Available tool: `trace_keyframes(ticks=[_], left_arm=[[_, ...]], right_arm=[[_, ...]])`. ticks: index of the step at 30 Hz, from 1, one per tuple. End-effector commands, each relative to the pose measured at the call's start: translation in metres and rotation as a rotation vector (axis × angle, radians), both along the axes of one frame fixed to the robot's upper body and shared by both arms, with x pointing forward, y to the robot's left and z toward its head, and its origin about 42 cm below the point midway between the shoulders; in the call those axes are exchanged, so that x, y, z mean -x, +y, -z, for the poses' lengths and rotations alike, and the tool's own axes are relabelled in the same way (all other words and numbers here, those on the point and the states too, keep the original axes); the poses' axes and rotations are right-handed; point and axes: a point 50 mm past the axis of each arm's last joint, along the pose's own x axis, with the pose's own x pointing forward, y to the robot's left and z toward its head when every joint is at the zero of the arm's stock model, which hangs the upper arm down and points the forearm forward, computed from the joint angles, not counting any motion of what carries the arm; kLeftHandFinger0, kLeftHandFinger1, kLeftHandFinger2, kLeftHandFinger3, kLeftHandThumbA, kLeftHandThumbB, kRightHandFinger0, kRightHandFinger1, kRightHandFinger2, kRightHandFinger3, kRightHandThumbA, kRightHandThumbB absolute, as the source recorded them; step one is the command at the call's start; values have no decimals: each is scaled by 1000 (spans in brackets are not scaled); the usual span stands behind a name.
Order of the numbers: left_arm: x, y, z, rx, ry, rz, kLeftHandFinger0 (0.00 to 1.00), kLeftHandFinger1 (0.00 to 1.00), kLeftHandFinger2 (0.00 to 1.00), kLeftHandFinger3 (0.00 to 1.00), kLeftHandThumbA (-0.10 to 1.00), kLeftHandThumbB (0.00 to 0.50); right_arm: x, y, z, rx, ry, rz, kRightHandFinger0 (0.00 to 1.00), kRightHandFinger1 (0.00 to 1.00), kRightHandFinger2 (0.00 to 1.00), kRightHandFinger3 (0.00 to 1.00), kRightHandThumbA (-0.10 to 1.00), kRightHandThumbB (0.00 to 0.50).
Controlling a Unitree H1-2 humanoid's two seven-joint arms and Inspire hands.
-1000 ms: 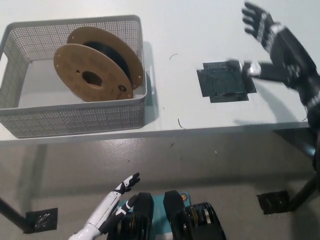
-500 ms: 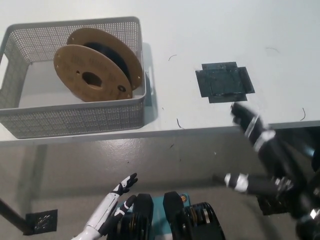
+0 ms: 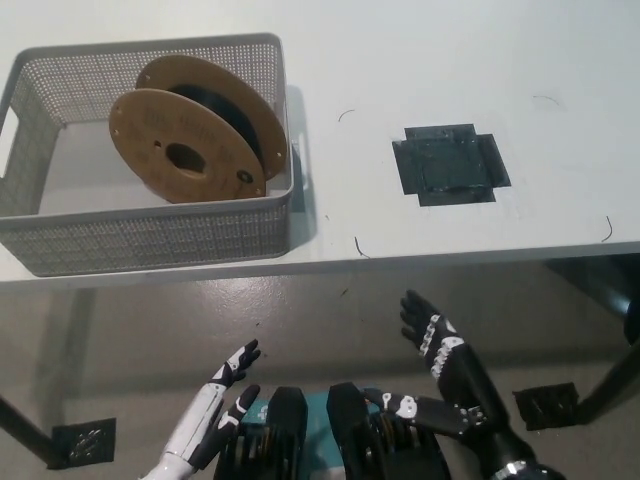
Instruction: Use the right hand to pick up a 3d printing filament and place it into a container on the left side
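Note:
A filament spool with brown cardboard flanges and black filament stands on edge inside the grey mesh basket at the table's left. My black right hand is open below the table's front edge, low at the picture's bottom middle-right, holding nothing. My white left hand rests open at the lower left, also below the table.
A patch of black tape marks the white table's right half. Black tape squares lie on the floor at lower left and lower right. A table leg runs down at the right.
My right hand has dropped from above the table's right side, past the front edge, down to beside my body. The spool stays in the basket. The left hand has barely shifted.

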Motion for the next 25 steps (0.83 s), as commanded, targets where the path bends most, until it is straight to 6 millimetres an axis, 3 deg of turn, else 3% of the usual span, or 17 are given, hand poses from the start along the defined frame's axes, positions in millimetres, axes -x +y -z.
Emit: trace_keyframes(ticks=[1, 6, 8, 10, 18, 25], left_arm=[[-5, -1, -14, 56, -90, -37, 1000, 1000, 1000, 1000, 1000, 320], [-18, -4, -22, 53, -118, -27, 1000, 1000, 1000, 1000, 1000, 295], [-27, -6, -28, 54, -135, -27, 1000, 1000, 1000, 1000, 1000, 338], [-32, -7, -30, 57, -142, -25, 1000, 1000, 1000, 1000, 1000, 346], [-25, -6, -29, 51, -147, -25, 1000, 1000, 1000, 1000, 1000, 314], [-10, -4, -20, 56, -118, -39, 1000, 1000, 1000, 1000, 1000, 315]], right_arm=[[-16, 4, -13, -59, -89, 32, 1000, 1000, 1000, 1000, 1000, 26], [-28, 5, -10, -64, -81, 39, 1000, 1000, 1000, 1000, 1000, 7], [-36, 4, -13, -49, -99, 34, 1000, 1000, 1000, 1000, 1000, 2], [-40, 3, -16, -42, -104, 36, 1000, 1000, 1000, 1000, 1000, 14], [-35, 3, -15, 5, -112, 27, 1000, 1000, 1000, 1000, 1000, 49], [-24, 7, -6, 18, -97, 10, 1000, 1000, 1000, 1000, 1000, 13]])
